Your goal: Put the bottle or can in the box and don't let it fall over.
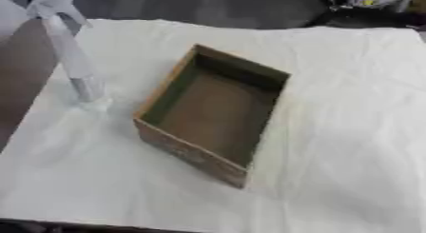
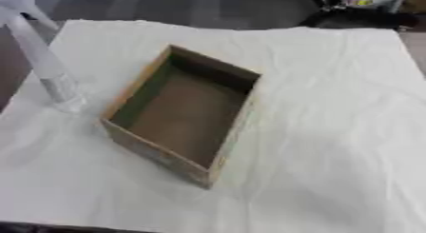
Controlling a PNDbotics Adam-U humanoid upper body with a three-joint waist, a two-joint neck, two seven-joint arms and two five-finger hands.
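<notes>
A tall, slim, pale spray bottle (image 1: 71,53) with a trigger head stands upright near the table's left edge, left of the box. The brown open-topped box (image 1: 215,114) sits askew in the middle of the white cloth, with nothing showing inside it. Neither of my hands shows in either view.
A white cloth covers the table (image 1: 349,132), with wide bare cloth to the right of the box and in front of it. The table's left edge runs close behind the bottle. Dark objects (image 1: 366,8) lie beyond the far right corner.
</notes>
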